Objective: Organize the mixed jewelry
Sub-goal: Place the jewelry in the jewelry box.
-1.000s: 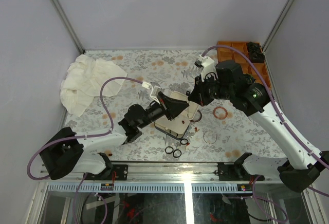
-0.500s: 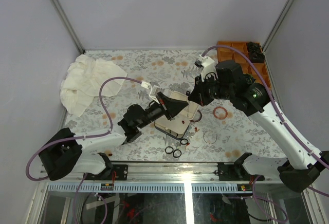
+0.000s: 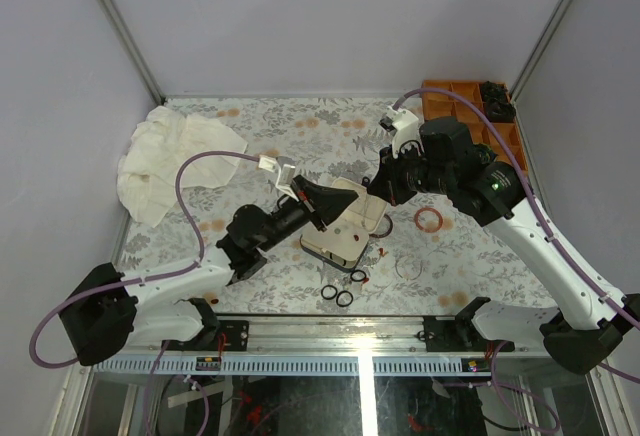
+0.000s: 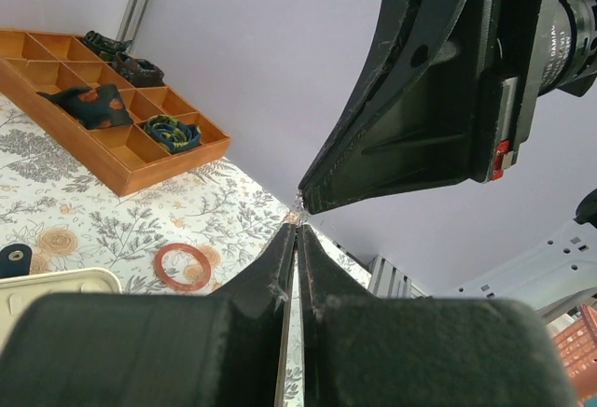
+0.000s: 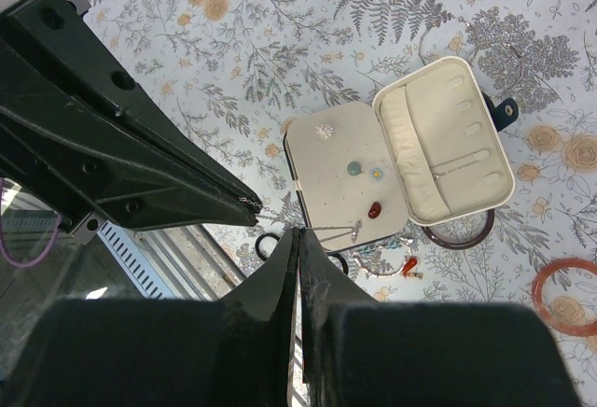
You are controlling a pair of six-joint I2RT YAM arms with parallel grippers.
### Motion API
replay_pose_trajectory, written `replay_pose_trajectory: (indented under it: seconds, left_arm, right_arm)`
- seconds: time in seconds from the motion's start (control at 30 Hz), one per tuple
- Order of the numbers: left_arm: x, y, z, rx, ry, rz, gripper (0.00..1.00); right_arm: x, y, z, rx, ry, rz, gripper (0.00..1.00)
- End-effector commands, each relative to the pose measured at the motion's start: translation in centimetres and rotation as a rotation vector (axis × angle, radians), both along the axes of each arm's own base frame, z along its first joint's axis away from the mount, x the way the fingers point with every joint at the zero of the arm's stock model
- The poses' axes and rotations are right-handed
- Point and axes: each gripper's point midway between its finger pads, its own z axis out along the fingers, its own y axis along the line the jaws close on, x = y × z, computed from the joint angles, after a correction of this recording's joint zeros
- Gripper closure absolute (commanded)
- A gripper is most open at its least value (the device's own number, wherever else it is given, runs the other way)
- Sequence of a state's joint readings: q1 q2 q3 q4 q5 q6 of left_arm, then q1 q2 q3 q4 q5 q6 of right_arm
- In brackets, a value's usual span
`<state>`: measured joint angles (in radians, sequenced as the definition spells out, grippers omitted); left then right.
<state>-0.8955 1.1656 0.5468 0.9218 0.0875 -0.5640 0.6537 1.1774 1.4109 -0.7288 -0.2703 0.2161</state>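
Both grippers are shut, tips close together, above the open cream-lined case (image 3: 335,239). A thin silver chain (image 5: 272,216) runs from my left gripper (image 5: 248,202) to my right gripper (image 5: 297,231), and its small pendant (image 5: 354,231) hangs over the case (image 5: 326,178). In the top view my left gripper (image 3: 355,206) nearly meets my right gripper (image 3: 376,192). Three black rings (image 3: 343,294) lie on the table in front of the case. A clear hoop (image 3: 408,266) and a red ring (image 3: 430,220) lie to its right. A red drop piece (image 5: 408,265) lies beside the case.
An orange compartment tray (image 3: 478,108) with dark pieces stands at the back right and also shows in the left wrist view (image 4: 112,136). A white cloth (image 3: 170,161) lies at the back left. A dark ring (image 5: 459,235) shows under the case's edge. The case holds a few small studs.
The left arm's elbow and cable have swung to the left and its gripper has drawn back slightly. The right arm has barely moved. Both grippers stay shut at the chain.
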Motion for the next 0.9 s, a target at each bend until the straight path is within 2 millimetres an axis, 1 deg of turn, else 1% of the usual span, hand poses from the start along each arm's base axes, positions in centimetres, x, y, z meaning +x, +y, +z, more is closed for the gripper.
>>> replay_pose_trajectory:
  seconds: [0.0,0.2,0.4,0.87]
  left_arm:
    - [0.4,0.5,0.2,0.008,-0.026,0.030,1.00]
    - [0.4,0.8,0.0,0.013,-0.022,0.039,1.00]
    - [0.5,1.4,-0.7,0.027,-0.009,0.062,1.00]
    - [0.3,1.8,-5.3,0.057,0.080,0.067,1.00]
  right_arm:
    - [0.3,0.0,0.8,0.008,-0.035,-0.010,1.00]
    - [0.5,0.5,0.3,0.027,-0.023,-0.013,1.00]
    - [0.7,1.1,-1.2,0.038,0.006,-0.010,1.00]
    - [0.6,2.2,-6.2,0.060,0.092,-0.004,1.00]
